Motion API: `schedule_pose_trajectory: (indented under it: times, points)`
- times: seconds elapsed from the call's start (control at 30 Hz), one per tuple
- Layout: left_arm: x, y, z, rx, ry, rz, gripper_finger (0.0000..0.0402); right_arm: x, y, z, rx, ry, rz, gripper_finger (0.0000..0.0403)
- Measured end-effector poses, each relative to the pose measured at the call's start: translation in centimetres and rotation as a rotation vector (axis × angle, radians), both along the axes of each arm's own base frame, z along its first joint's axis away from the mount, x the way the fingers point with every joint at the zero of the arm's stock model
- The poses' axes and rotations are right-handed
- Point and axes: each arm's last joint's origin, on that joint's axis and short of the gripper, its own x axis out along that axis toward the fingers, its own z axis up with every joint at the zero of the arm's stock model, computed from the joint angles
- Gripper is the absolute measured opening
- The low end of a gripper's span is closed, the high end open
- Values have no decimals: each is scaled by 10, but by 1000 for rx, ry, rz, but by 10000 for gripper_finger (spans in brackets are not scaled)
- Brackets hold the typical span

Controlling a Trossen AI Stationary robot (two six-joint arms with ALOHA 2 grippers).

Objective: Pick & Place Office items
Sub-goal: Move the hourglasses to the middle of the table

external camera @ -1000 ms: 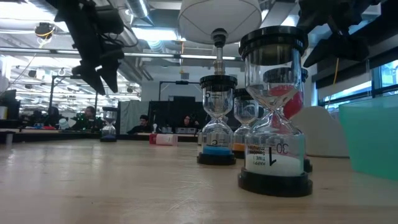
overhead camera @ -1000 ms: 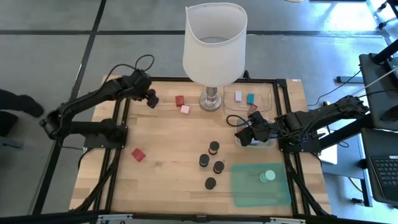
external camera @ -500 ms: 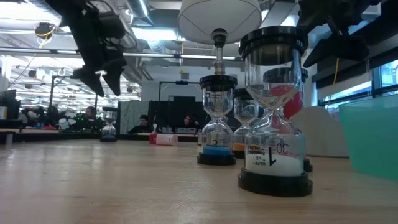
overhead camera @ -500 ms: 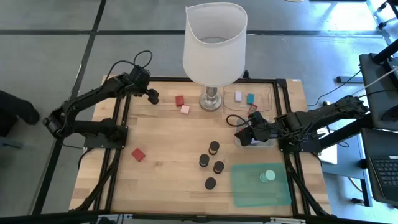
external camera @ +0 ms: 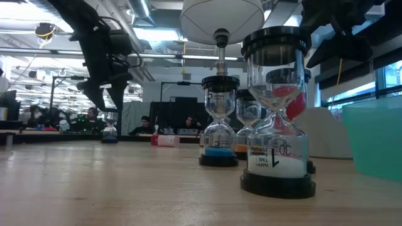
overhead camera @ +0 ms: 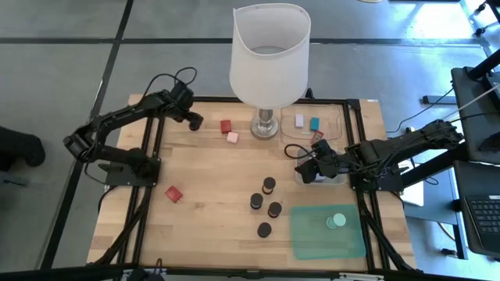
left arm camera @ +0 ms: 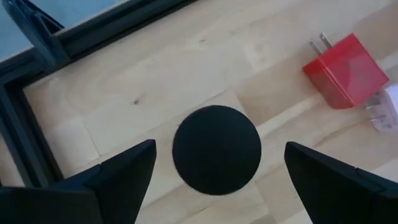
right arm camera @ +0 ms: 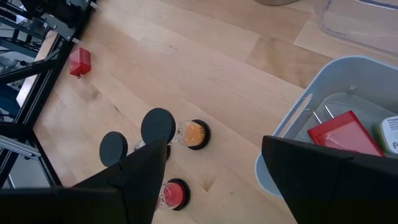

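Office items mostly unsorted on bench; left end effector released above black cylinder; right end effector parted, empty.

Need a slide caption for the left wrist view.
Open left tool poised above a black-topped sand timer, red plug adapter nearby.

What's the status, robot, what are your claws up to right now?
Left claw open above a black-topped sand timer, far-left corner. Right claw open, empty, at grey bin. Red charger plug beside the timer, not blocking.
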Motion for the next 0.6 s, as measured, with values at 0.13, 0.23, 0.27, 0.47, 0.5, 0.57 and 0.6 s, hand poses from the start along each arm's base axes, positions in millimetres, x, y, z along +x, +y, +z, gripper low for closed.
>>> schedule_pose_trajectory:
  times: [0.13,0.23,0.27,0.47,0.5,0.57,0.6]
  points:
    - [3,3,-6,-16,9,-2,349,0,0,0,0,0,0,267]
    - [5,6,-9,-14,22,2,338,0,0,0,0,0,0,267]
    - [5,6,-10,-12,24,4,332,0,0,0,0,0,0,267]
    - [7,9,-16,-32,40,1,270,0,0,0,0,0,0,267]
    - [7,9,-16,-38,38,-1,255,0,0,0,0,0,0,267]
    - [7,9,-16,-41,36,-3,222,0,0,0,0,0,0,267]
    - [7,9,-16,-41,35,-3,208,0,0,0,0,0,0,267]
